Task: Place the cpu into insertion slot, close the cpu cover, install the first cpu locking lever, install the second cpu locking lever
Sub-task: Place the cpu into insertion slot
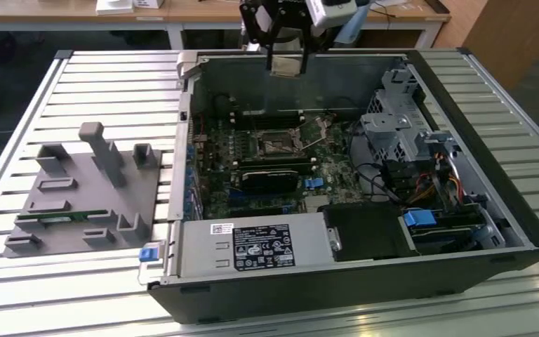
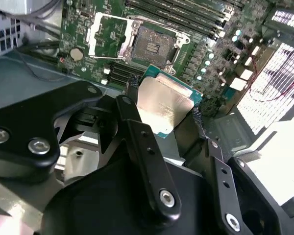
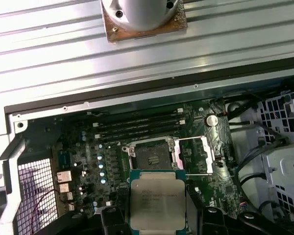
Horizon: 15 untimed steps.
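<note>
The slatted counter [image 1: 110, 77] carries an open computer case [image 1: 344, 281] on its side at the exterior view's right. The motherboard [image 3: 88, 147] lies flat inside the case. Above the case, towards the counter's far edge, the gripper [image 1: 285, 53] has its jaws closed on two opposite edges of the cpu [image 2: 161, 105], whose silver top shows in both wrist views. Well below, the insertion slot [image 3: 151, 155] is bare, and the cpu cover [image 2: 91, 39] stands open just beside it.
</note>
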Each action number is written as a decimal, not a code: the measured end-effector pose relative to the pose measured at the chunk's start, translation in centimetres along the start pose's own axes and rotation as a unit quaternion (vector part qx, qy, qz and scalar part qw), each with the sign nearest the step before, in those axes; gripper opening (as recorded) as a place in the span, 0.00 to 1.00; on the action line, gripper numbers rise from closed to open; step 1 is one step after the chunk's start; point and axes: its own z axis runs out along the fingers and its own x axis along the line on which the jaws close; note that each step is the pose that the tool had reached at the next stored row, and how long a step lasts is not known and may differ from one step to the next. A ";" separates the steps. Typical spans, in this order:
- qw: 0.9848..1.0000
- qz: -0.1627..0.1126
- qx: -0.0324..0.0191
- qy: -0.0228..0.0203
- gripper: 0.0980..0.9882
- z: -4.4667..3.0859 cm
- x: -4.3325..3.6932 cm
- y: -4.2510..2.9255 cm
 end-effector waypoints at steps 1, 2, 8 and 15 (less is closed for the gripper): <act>1.000 0.008 0.000 -0.001 0.50 0.02 0.00 0.00; 1.000 0.015 0.000 -0.001 0.50 0.03 0.00 0.00; 0.998 0.062 -0.001 -0.006 0.50 0.11 0.00 -0.01; 0.994 0.106 -0.002 -0.010 0.50 0.18 0.00 -0.01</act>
